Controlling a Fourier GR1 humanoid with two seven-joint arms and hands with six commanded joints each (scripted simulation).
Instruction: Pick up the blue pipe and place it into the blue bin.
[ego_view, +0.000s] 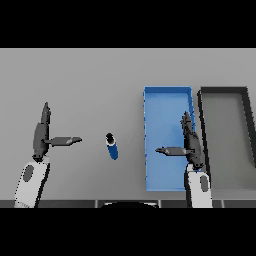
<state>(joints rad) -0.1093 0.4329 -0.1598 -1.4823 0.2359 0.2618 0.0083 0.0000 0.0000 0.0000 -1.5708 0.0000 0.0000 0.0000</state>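
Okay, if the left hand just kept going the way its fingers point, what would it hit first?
Nothing, as far as the picture shows. The left hand has straight fingers pointing away across bare grey table. Only its thumb aims sideways toward the blue pipe.

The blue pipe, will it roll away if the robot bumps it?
Probably not. The blue pipe looks round and short and seems to stand on its end on the grey table, so a sideways nudge would more likely tip it over. It looks stiff rather than floppy. Its smooth surface may be a little slippery for the right hand.
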